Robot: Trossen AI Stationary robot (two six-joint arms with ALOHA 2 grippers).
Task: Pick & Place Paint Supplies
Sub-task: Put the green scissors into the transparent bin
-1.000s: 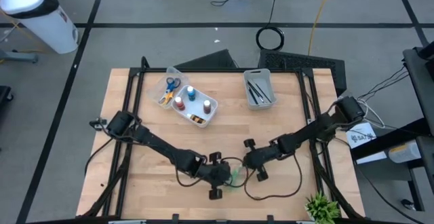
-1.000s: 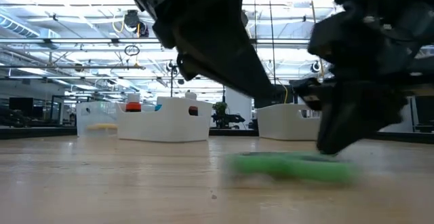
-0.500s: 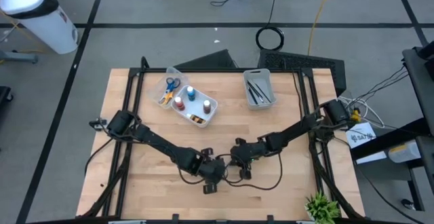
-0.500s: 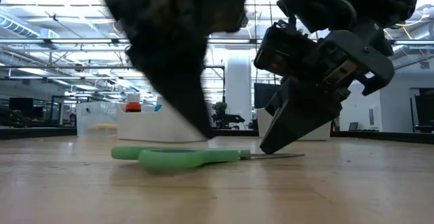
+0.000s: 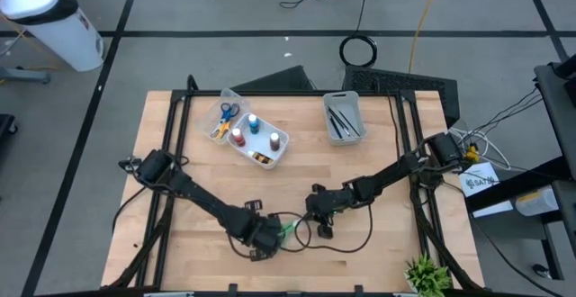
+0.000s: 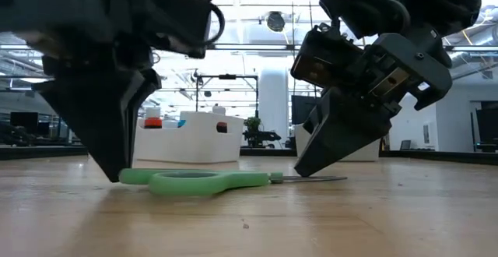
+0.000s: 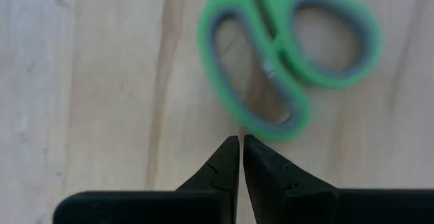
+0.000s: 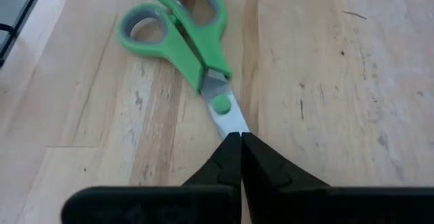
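Green-handled scissors [image 5: 286, 229] lie flat on the wooden table near its front middle, blades toward the table's right. My left gripper [image 7: 241, 139] is shut and points steeply down at the outer end of one handle loop [image 7: 281, 125]. In the low view its tip [image 6: 117, 177] stands on the table right by the handles' end [image 6: 131, 177]. My right gripper [image 8: 241, 136] is shut and slants down onto the blades just past the pivot. The blade tips [image 6: 338, 179] stick out beyond it. My left gripper's shut tips stand at the rim of the handle loop; whether they touch it I cannot tell. My right gripper presses its shut fingertips down on the blades [image 8: 227, 119] just beyond the pivot screw, slanting down from the table's right, along the blades. The scissors lie flat on the table.
At the far left stand a clear bin [image 5: 223, 117] with yellow and blue scissors and a white bin [image 5: 263, 141] with paint bottles. A white bin [image 5: 343, 117] with brushes stands at the far middle. A cable loops in the air above the scissors [image 5: 346, 243]. A plant [image 5: 428, 275] is at the front right.
My right gripper has come down and gone toward the table's left onto the blades, then kept still. The scissors have slid along the table toward its left. My left gripper has moved toward the table's left and near edge and tipped steeply down behind the handles.
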